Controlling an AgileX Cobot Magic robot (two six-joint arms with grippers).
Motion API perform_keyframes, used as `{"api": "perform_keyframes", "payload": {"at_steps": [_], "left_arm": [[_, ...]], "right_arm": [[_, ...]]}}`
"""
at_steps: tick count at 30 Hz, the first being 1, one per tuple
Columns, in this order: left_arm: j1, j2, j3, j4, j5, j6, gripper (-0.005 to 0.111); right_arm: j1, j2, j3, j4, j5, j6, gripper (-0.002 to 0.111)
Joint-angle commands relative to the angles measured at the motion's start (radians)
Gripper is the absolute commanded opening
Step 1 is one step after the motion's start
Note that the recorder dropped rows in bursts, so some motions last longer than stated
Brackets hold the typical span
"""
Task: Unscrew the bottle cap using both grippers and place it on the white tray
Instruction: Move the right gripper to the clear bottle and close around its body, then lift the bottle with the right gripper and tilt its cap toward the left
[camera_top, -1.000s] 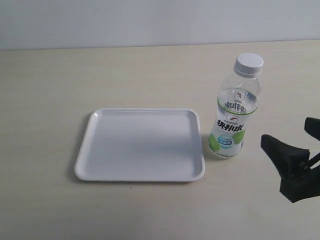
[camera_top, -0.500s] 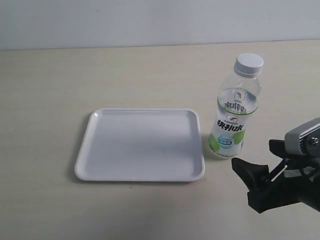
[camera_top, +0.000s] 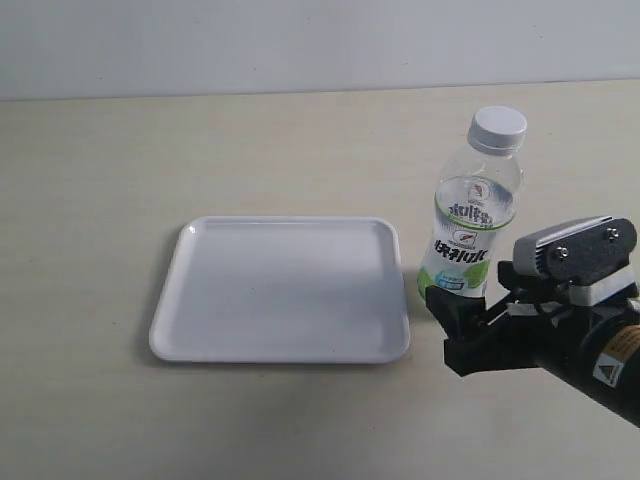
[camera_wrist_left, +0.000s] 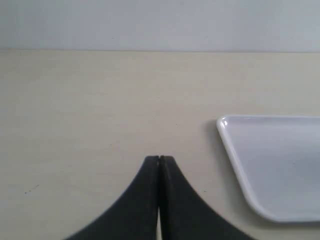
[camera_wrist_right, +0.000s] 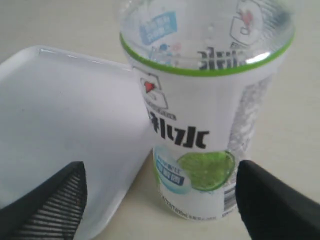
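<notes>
The clear bottle (camera_top: 468, 225) with a white-and-green label stands upright to the right of the white tray (camera_top: 280, 288), its white cap (camera_top: 498, 124) screwed on top. My right gripper (camera_top: 470, 312) is open just in front of the bottle's base. In the right wrist view its two black fingers (camera_wrist_right: 50, 200) stand wide apart on either side of the bottle's lower label (camera_wrist_right: 200, 150), not touching it, and the tray (camera_wrist_right: 65, 115) lies beside. The left gripper (camera_wrist_left: 159, 159) is shut and empty over bare table, with the tray's corner (camera_wrist_left: 270, 160) to one side. The left arm is out of the exterior view.
A pale wooden tabletop (camera_top: 120, 170) runs back to a white wall (camera_top: 300, 40). The tray holds nothing. Its rim lies only a few centimetres from the bottle's base.
My right arm has moved in from the right edge toward the bottle, and its open fingers now flank the bottle's base. Bottle, cap and tray have not moved.
</notes>
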Motion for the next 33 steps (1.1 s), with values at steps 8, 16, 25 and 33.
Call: {"api": "perform_keyframes", "payload": {"at_steps": [8, 16, 25, 33], "left_arm": [[-0.005, -0.006, 0.003, 0.002, -0.013, -0.002, 0.0], [-0.005, -0.006, 0.003, 0.002, -0.013, -0.002, 0.0], [-0.005, -0.006, 0.003, 0.002, -0.013, -0.002, 0.0], [-0.005, -0.006, 0.003, 0.002, -0.013, -0.002, 0.0]], "right_arm": [[0.003, 0.06, -0.063, 0.029, -0.037, -0.004, 0.078], [0.003, 0.112, -0.123, 0.088, -0.037, -0.038, 0.078], [0.003, 0.158, -0.183, 0.121, -0.052, -0.055, 0.078], [0.003, 0.161, -0.19, 0.133, -0.097, -0.053, 0.073]]}}
